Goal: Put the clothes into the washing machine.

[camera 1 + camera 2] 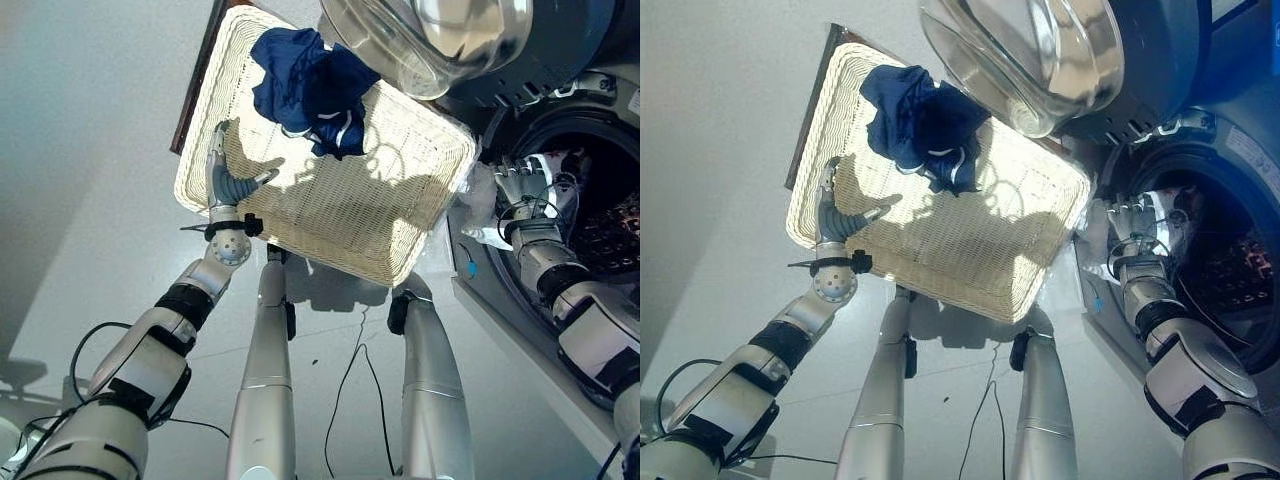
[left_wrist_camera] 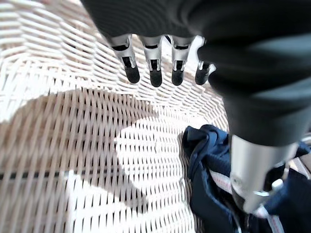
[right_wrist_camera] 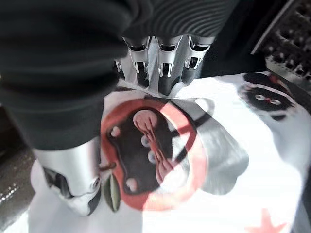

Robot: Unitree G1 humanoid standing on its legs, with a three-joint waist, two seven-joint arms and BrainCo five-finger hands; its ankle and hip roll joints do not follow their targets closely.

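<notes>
Left eye view: the wicker basket [image 1: 300, 215] was parked right by the washing machine [image 1: 590, 150], navy garment [image 1: 310, 85] bunched at its 12 o'clock. Left wrist view: the left hand [image 2: 155, 68] was held above the weave, fingers relaxed, nothing gripped. Right wrist view: the right hand [image 3: 160, 68] was pressed straight-fingered against a white printed garment [image 3: 233, 165] at the drum mouth, probably so it could be shoved inside.

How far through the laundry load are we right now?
Partly done. The right hand is at the washing machine's open drum, fingers on a white printed garment going in. The navy blue garment remains in the white wicker basket, the open left hand hovering nearby.
</notes>
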